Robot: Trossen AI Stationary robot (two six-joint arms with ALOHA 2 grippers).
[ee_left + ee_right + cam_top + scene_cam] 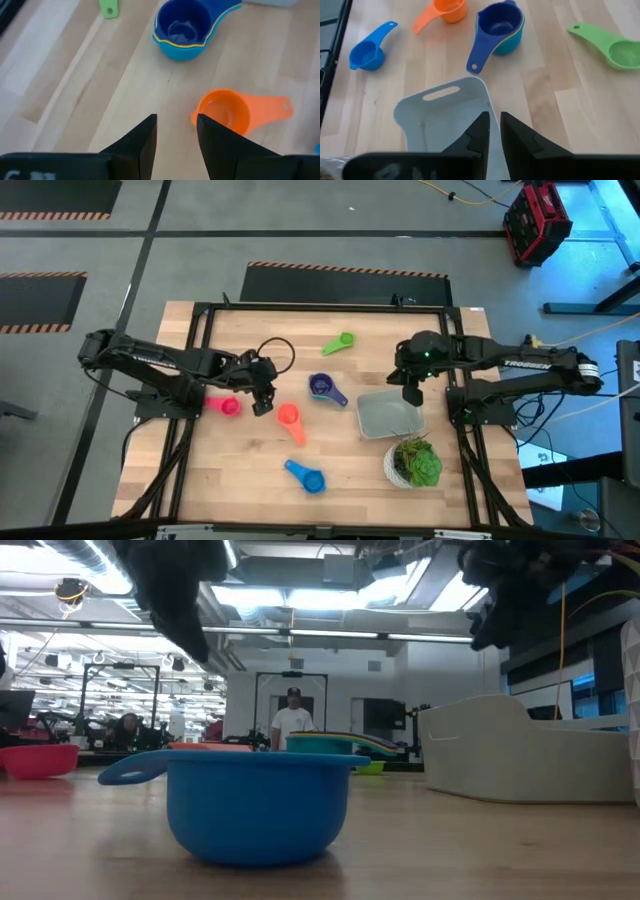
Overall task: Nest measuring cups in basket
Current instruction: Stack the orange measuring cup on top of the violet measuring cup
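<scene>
Five lots of measuring cups lie apart on the wooden table: a green cup (340, 343) at the far side, a stack of nested cups with a dark blue one on top (325, 389), a pink cup (226, 406), a salmon-orange cup (290, 419) and a blue cup (307, 476) nearest the front. The light-gray basket (388, 416) stands at the right and holds nothing. My left gripper (176, 131) hovers open between the pink and orange cups, and the orange cup (223, 111) lies just beside one finger. My right gripper (495, 125) hangs above the basket's far rim (470, 86) with only a narrow gap between its fingers.
A round white pot with a green plant (413, 463) stands at the front right, close to the basket's near side. A black frame (200, 320) runs round the table. Bare wood lies between the cups. People show in the room beyond the table (292, 720).
</scene>
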